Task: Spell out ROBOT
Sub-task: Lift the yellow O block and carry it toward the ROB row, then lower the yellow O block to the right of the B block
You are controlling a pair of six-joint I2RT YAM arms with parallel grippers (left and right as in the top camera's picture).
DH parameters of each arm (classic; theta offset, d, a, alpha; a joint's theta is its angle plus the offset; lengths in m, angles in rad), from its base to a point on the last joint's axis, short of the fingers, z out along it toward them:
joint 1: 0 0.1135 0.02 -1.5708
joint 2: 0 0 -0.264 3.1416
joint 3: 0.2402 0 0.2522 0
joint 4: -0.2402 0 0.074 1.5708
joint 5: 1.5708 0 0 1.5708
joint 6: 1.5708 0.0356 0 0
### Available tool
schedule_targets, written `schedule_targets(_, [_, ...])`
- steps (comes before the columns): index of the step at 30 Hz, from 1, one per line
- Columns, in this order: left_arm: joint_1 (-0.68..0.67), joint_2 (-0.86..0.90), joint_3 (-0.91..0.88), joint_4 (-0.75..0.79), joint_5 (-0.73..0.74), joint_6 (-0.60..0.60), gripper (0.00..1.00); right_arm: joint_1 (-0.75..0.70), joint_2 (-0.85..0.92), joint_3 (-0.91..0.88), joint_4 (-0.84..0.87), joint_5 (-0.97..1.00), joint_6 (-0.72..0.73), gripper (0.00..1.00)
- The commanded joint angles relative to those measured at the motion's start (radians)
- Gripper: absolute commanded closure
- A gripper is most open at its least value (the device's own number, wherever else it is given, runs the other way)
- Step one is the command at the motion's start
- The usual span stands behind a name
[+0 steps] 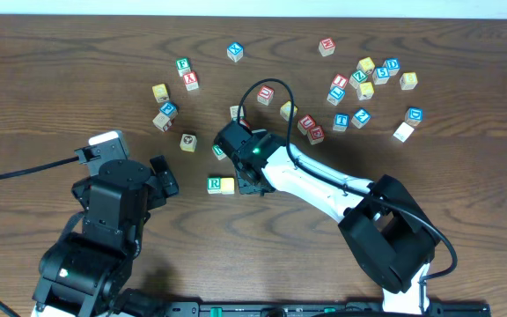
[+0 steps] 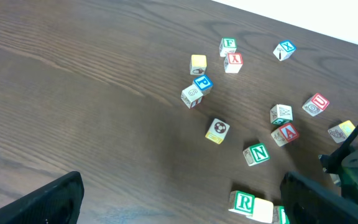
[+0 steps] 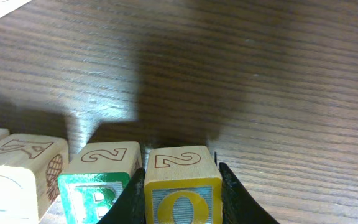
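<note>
A row of letter blocks lies on the wooden table: a green R block (image 1: 214, 184) (image 2: 244, 202), then a pale yellow block (image 1: 228, 185) (image 2: 260, 211). In the right wrist view a green B block (image 3: 98, 186) comes after them. My right gripper (image 1: 246, 180) (image 3: 182, 208) is shut on a yellow O block (image 3: 180, 167), held at table level right beside the B block at the row's right end. My left gripper (image 1: 161, 179) (image 2: 179, 208) is open and empty, to the left of the R block.
Loose blocks lie scattered behind the row: a green N (image 2: 256, 154) (image 1: 219, 151), a red A (image 2: 285, 134), a cluster at the back left (image 1: 165, 110) and several at the back right (image 1: 363, 88). The right arm (image 1: 324, 189) stretches across the table's middle.
</note>
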Motion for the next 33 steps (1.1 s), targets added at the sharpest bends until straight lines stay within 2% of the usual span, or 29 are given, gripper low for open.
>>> schedule_targets(1, [0.005, -0.001, 0.023, -0.001, -0.013, 0.014, 0.01, 0.004, 0.009, -0.005, 0.002, -0.018, -0.034, 0.99])
schedule_targets(10, [0.005, -0.001, 0.023, -0.001, -0.013, 0.014, 0.01, 0.004, 0.009, -0.005, 0.001, -0.019, -0.019, 0.99])
schedule_targets(24, [0.005, -0.001, 0.023, -0.001, -0.013, 0.014, 0.01, 0.004, 0.009, -0.005, -0.027, -0.018, 0.224, 0.99])
schedule_targets(33, [0.005, -0.001, 0.023, -0.001, -0.014, 0.014, 0.01, 0.018, 0.009, -0.005, -0.032, -0.018, 0.271, 0.99])
